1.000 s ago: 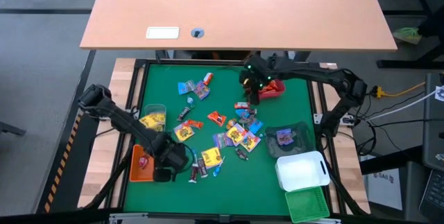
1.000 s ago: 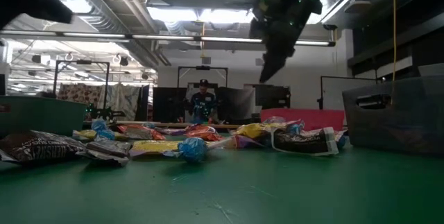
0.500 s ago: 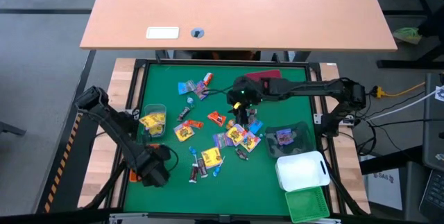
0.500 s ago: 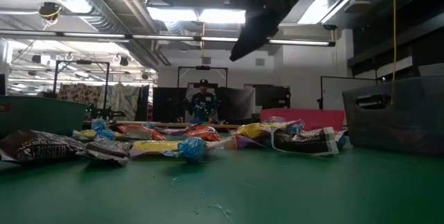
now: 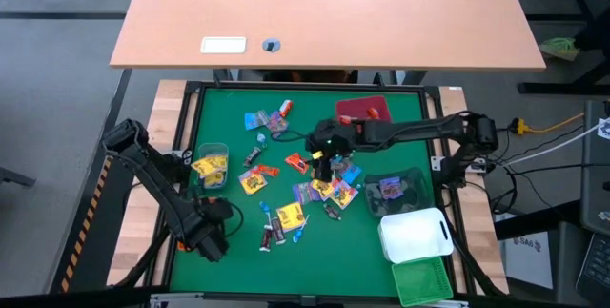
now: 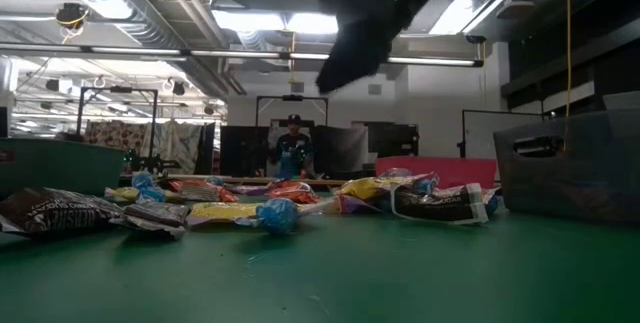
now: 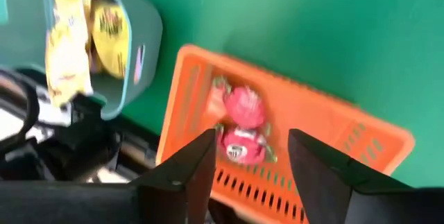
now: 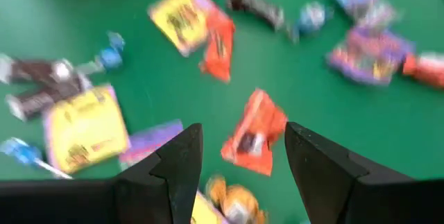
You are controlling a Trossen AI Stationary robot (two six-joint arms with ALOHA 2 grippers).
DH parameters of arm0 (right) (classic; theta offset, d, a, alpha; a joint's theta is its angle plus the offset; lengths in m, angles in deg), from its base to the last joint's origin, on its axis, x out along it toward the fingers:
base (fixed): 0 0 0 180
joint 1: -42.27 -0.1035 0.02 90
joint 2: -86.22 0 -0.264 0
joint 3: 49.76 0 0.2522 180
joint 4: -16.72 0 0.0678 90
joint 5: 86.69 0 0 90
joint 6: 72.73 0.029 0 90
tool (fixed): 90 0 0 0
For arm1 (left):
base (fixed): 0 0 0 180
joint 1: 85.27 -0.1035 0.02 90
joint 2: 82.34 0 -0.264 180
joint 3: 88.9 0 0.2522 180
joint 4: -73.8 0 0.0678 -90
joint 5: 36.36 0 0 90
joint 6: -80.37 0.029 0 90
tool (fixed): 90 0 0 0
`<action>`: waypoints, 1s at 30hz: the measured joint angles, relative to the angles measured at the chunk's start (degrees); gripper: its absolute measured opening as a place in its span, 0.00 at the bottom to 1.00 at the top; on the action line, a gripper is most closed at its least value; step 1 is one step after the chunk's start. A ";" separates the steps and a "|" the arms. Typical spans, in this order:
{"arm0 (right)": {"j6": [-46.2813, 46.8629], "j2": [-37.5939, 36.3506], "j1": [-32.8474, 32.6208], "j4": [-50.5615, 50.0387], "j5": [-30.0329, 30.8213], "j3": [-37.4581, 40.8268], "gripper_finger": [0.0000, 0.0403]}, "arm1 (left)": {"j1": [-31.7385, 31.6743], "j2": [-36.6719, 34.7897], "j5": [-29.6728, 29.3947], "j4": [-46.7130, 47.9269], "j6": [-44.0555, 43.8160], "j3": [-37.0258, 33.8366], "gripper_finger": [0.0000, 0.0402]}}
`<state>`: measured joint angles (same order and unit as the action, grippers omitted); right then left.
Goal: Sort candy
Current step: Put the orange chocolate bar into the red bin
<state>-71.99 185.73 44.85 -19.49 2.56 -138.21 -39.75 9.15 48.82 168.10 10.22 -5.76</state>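
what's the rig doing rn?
Sorting candy into bins. The left gripper hangs open over the orange bin, which holds red-wrapped sweets. The right gripper hangs open above the loose pile mid-table, over an orange-red packet. Neither holds anything.

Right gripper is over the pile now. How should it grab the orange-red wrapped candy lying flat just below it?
Come straight down with the open right gripper and pinch the orange-red wrapped candy across its narrow middle. It lies flat on the green mat with bare mat along both long edges, so the fingers probably fit there.
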 joint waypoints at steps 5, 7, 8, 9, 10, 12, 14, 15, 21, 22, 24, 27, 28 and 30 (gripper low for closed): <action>3.58 4.07 0.01 4.50 2.44 1.00 0.51 | -0.47 -0.05 -6.18 -2.53 0.02 0.07 0.42; 3.86 6.01 0.01 4.72 2.84 1.02 0.51 | -0.71 -0.05 -7.40 -3.14 0.03 0.07 0.42; 3.87 7.09 0.01 5.47 3.12 1.07 0.51 | -0.83 -0.05 -7.87 -3.32 0.11 0.07 0.42; 3.91 8.08 0.01 6.92 3.19 1.06 0.51 | -0.86 -0.05 -7.96 -3.57 0.17 0.07 0.42; 3.93 8.83 -0.01 7.39 3.21 1.00 0.51 | -0.90 -0.05 -8.01 -3.77 0.15 0.07 0.42; 3.95 10.74 -0.01 8.84 3.39 1.02 0.51 | -0.98 -0.05 -8.14 -3.77 0.15 0.07 0.42; 3.97 12.51 0.01 9.68 3.55 0.99 0.51 | -0.99 -0.05 -8.12 -3.91 0.16 0.07 0.42; 3.99 13.39 0.01 10.05 3.94 1.02 0.51 | -0.99 -0.05 -8.13 -3.98 0.15 0.07 0.42; 3.97 17.13 0.01 12.78 4.23 1.02 0.51 | -0.99 -0.02 -8.40 -4.99 0.20 0.04 0.42; 3.97 17.58 0.01 12.83 4.40 1.00 0.51 | -0.99 -0.02 -8.76 -5.06 0.21 0.04 0.42; 3.97 18.31 0.01 13.09 5.86 0.94 0.51 | -0.99 -0.02 -9.62 -5.18 0.22 0.04 0.42; 3.94 18.93 -0.02 13.08 7.70 0.91 0.51 | -0.99 -0.02 -11.04 -5.32 0.22 0.04 0.42; 3.93 18.98 -0.03 13.04 7.85 0.91 0.51 | -0.99 -0.02 -11.26 -5.33 0.22 0.04 0.42; 3.93 18.98 -0.01 12.93 7.83 0.91 0.51 | -0.99 -0.02 -12.02 -5.33 0.24 0.04 0.42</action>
<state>-68.06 204.71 44.84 -6.56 10.38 -137.29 -40.74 9.13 36.80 162.77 10.46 -5.71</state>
